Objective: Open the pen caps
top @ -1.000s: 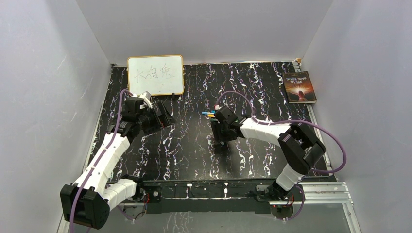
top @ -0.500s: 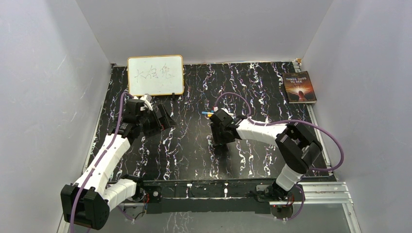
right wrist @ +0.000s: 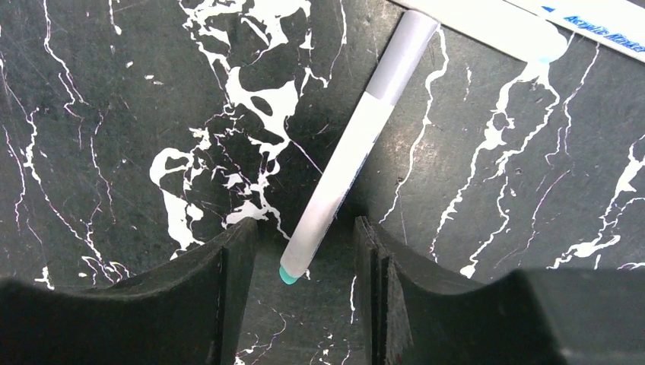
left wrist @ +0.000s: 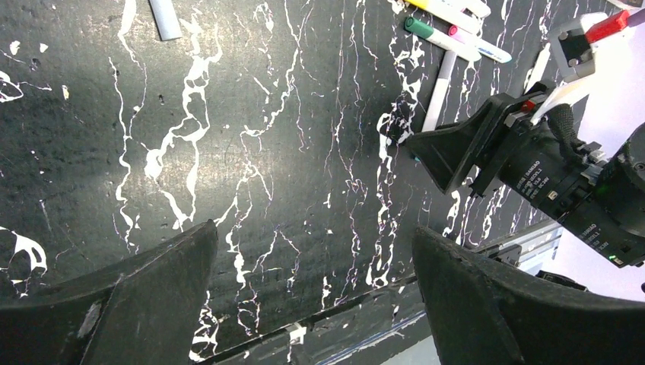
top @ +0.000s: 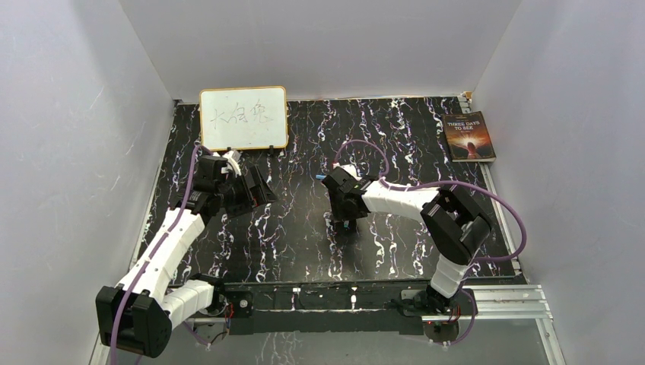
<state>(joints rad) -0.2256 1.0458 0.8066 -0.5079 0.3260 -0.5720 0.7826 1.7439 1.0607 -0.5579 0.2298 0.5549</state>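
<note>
In the right wrist view a white-barrelled pen (right wrist: 346, 167) lies slanted on the black marbled table, and its teal end (right wrist: 289, 274) sits between my right gripper's fingers. My right gripper (right wrist: 304, 285) is open and low over the table, with the jaws either side of that end and apart from it. More pens (right wrist: 494, 23) lie at the top right. The left wrist view shows the pen cluster (left wrist: 449, 26) with a green cap (left wrist: 414, 25) and a pink one (left wrist: 455, 32). My left gripper (left wrist: 316, 262) is open and empty, above the table left of the right gripper (top: 341, 217).
A framed whiteboard (top: 243, 118) stands at the back left and a book (top: 468, 137) lies at the back right. A grey foot of the whiteboard lies on the table (top: 297, 236) near the left gripper (top: 257, 190). Grey walls enclose the table.
My right gripper has shifted a little left and now covers most of the pen cluster in the top view. My left gripper has moved slightly and stays open.
</note>
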